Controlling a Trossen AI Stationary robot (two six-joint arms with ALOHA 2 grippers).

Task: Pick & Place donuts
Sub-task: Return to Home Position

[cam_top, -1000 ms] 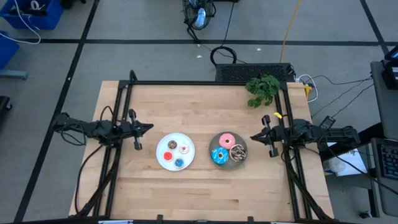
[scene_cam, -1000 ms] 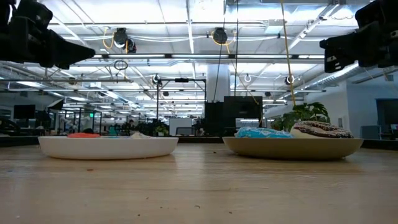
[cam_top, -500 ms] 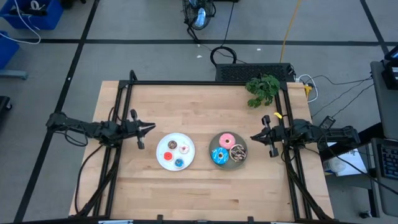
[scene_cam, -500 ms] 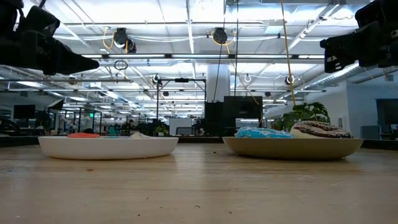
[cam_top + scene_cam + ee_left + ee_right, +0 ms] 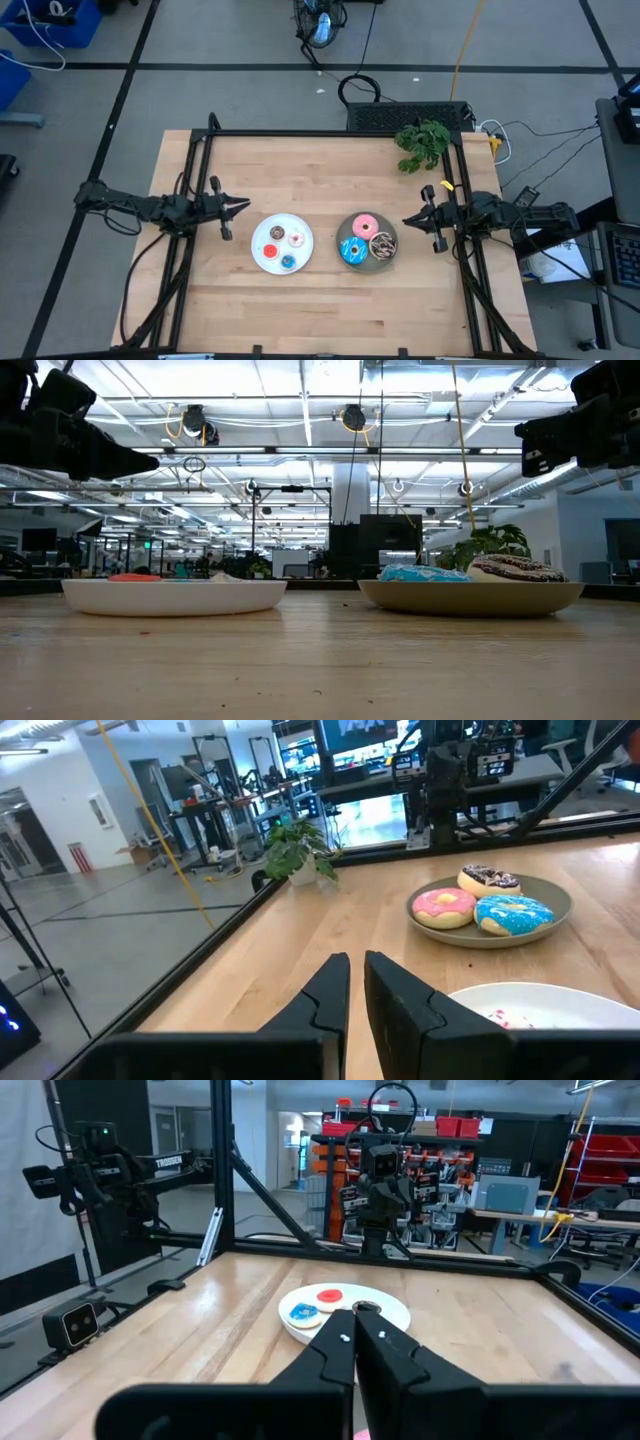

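The white plate (image 5: pixel 262 232) holds the four tiny donuts: whitish-pink (image 5: pixel 277 233), brown (image 5: pixel 297 238), red (image 5: pixel 270 250) and light blue (image 5: pixel 288 262). On the grey plate (image 5: pixel 343 233) lie the pink (image 5: pixel 365 226), blue (image 5: pixel 352 251) and brown sprinkled (image 5: pixel 383 245) donuts. My left gripper (image 5: pixel 245 206) hovers slightly open above the table, left of the white plate. Right of the grey plate, my right gripper (image 5: pixel 407 220) hovers shut. The left wrist view shows the pink (image 5: pixel 443 906), blue (image 5: pixel 513 914) and sprinkled (image 5: pixel 488 878) donuts. The right wrist view shows the red (image 5: pixel 329 1294) and light blue (image 5: pixel 303 1314) ones.
A green plant (image 5: pixel 422 143) sits at the table's far right corner. A black frame (image 5: pixel 320 133) runs along the far edge and both sides. Bare wood lies in front of and behind the two plates.
My left gripper has moved a little toward the white plate and dipped slightly, opening a little. The donuts, the plates and the right arm have kept still.
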